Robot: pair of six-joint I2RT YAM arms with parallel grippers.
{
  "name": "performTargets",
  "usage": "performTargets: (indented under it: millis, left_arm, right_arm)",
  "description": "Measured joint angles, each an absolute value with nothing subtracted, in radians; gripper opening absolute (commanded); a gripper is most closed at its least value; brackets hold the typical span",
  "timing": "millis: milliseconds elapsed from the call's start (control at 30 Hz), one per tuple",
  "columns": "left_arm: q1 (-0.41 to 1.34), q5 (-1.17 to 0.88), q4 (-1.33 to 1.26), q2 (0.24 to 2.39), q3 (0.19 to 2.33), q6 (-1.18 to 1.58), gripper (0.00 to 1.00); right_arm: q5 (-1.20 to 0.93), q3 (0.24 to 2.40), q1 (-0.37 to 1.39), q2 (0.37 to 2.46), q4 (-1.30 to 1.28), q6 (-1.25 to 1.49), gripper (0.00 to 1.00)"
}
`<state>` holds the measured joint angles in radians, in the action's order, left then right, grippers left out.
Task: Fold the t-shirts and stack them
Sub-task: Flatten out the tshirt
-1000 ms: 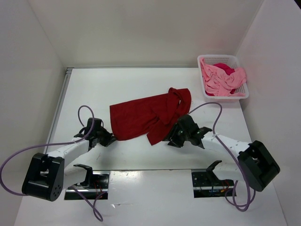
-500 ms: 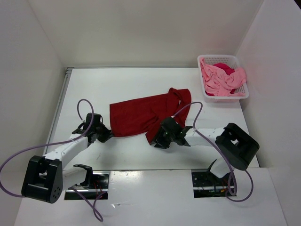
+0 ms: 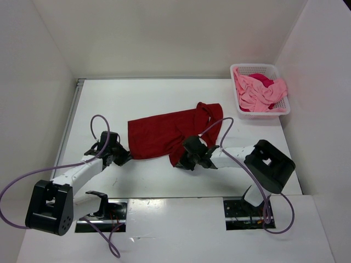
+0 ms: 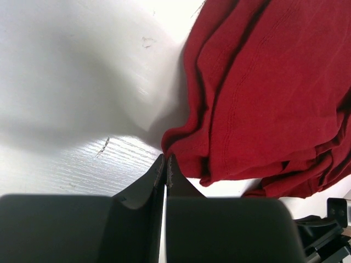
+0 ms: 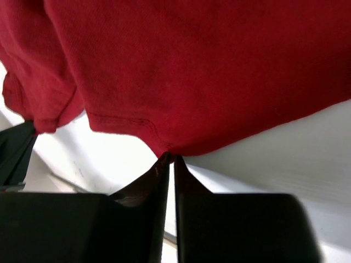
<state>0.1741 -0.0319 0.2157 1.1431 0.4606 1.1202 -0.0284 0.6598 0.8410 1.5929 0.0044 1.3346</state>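
Note:
The dark red t-shirt lies crumpled across the middle of the table, bunched up at its far right end. My left gripper is at its near left corner, shut with the cloth's corner pinched at the fingertips. At the shirt's near hem sits my right gripper, its jaws closed on a point of the red hem. The light pink t-shirt and the magenta t-shirt lie heaped together in the basket.
A white mesh basket stands at the far right corner, against the right wall. White walls close in the table on the left, back and right. Purple cables loop off both arms.
My right arm slid left along the shirt's near edge and its jaws closed on the hem. The left gripper drew slightly left and stayed shut.

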Motion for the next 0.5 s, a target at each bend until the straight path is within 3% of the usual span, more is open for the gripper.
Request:
performTargets:
  millis: [33, 333, 500]
  left_arm:
    - [0.174, -0.032, 0.215, 1.143, 0.461, 1.118, 0.00]
    - [0.175, -0.042, 0.243, 1.143, 0.515, 1.062, 0.00]
    - [0.182, -0.069, 0.319, 1.142, 0.684, 0.975, 0.00]
  right_arm:
    - [-0.021, 0.665, 0.841, 1.594, -0.003, 1.333, 0.00]
    - [0.088, 0.745, 0.842, 1.561, -0.171, 1.253, 0.00]
    - [0.155, 0.833, 0.828, 1.305, -0.397, 1.171, 0.00]
